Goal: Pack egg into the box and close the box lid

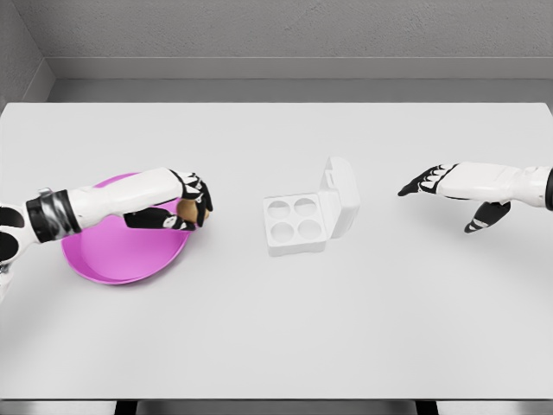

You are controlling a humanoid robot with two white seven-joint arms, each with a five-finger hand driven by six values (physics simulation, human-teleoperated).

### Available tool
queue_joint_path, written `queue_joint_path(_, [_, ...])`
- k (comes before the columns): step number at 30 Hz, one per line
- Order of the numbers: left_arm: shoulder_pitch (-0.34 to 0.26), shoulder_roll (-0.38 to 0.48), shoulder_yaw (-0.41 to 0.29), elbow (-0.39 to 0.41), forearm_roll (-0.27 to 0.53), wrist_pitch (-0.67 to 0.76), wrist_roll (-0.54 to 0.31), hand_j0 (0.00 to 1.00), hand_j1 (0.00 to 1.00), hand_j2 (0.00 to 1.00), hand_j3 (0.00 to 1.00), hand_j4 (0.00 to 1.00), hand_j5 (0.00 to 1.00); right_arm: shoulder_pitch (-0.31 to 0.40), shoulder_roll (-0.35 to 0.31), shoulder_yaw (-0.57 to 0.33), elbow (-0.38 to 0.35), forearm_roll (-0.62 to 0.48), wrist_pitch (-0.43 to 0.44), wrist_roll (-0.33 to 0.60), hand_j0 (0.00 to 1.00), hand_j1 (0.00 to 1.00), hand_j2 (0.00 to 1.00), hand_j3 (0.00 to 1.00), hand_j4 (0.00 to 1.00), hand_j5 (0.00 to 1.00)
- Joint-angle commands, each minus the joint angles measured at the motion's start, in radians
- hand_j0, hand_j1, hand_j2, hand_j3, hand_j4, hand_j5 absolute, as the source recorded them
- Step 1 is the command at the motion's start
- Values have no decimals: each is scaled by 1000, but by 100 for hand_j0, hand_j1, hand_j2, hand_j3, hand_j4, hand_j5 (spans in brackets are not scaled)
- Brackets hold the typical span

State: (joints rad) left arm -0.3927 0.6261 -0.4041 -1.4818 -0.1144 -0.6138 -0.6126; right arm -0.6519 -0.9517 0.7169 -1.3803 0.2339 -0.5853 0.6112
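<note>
So the left hand [192, 210] has its fingers wrapped around the egg [187, 212] at the pink plate's [121, 259] right rim, left of the open box [307, 212]; the right hand [432, 181] waits right of it, fingers loose, probably for the lid.

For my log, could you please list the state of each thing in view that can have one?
Egg: grasped, at the plate's right edge.
Box: lid open, four cups empty.
Pink plate: flat on the table.
Left robot hand: shut on the egg.
Right robot hand: open, holding nothing.
</note>
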Motion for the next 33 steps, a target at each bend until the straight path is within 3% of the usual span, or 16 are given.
queue_joint_path(1, [0,-25,-1,0,15,3,2,30,30,30,30,30,30,0,-1,-1,0,-5,2,0,100,100,100,100,100,100])
queue_joint_path(16, [-21,-118,-21,8,27,3,2,28,28,28,28,28,28,0,-2,-1,0,-5,2,0,100,100,100,100,100,100])
queue_joint_path(32, [-48,-212,-47,75,153,3,2,29,29,29,29,29,29,-6,4,12,-2,-5,2,0,100,100,100,100,100,100])
queue_joint_path(33, [-49,-213,-76,75,170,3,2,29,29,29,29,29,29,-6,4,12,-2,-5,2,0,100,100,100,100,100,100])
